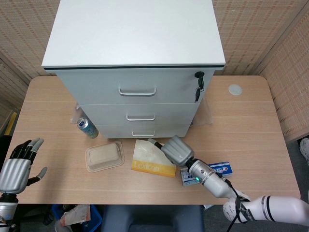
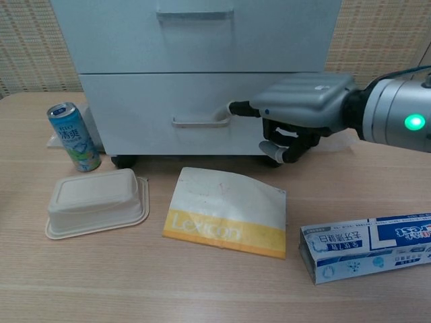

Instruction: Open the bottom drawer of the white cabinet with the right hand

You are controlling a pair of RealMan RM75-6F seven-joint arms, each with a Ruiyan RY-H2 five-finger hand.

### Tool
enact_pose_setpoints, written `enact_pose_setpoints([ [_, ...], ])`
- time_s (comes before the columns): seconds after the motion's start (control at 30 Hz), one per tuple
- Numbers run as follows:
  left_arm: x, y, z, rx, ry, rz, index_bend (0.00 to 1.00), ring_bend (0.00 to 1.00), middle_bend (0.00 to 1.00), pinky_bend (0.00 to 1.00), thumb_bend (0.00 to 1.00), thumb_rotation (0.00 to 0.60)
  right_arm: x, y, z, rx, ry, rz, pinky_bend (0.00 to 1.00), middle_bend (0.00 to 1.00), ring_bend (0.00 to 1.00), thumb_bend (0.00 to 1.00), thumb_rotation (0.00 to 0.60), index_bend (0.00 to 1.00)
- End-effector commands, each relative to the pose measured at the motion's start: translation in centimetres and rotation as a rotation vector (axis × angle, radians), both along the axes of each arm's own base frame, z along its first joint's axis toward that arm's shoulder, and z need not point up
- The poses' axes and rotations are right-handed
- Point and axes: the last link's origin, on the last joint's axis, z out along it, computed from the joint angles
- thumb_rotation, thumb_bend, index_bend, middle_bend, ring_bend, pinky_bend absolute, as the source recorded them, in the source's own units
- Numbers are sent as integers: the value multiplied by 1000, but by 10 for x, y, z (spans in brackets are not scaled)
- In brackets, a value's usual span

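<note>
The white cabinet (image 1: pixel 135 53) stands at the back of the table with three drawers. Its bottom drawer (image 2: pixel 155 101) is closed, with a silver handle (image 1: pixel 143 133) (image 2: pixel 200 123). My right hand (image 1: pixel 176 150) (image 2: pixel 303 108) hovers low in front of that drawer, just right of the handle. One finger (image 2: pixel 237 109) points at the handle's right end; I cannot tell if it touches. The other fingers bend loosely under the palm and hold nothing. My left hand (image 1: pixel 17 166) hangs off the table's near left corner, fingers spread and empty.
A drink can (image 1: pixel 88 127) (image 2: pixel 73 136) stands left of the cabinet. In front lie a beige food box (image 1: pixel 104 155) (image 2: pixel 96 202), a yellow and white Lexicon packet (image 1: pixel 145 162) (image 2: pixel 225 212) and a toothpaste box (image 1: pixel 215 170) (image 2: pixel 367 245). Keys (image 1: pixel 198 87) hang from the top drawer's lock.
</note>
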Motion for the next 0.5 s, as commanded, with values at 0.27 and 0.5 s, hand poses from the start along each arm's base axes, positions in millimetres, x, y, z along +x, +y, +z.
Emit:
enact_pose_setpoints([
  [0.27,-1,-1,0,-2,1,4,83,112,129,155,256,600,8,-7,-6,-19,16,1,840,847,878,523,600,106],
  [0.5,0,0,0,-3,0,-2,84,112,129,155,256,600,12,-9,-11,-36,33,-3,840,846,877,510,600,25],
])
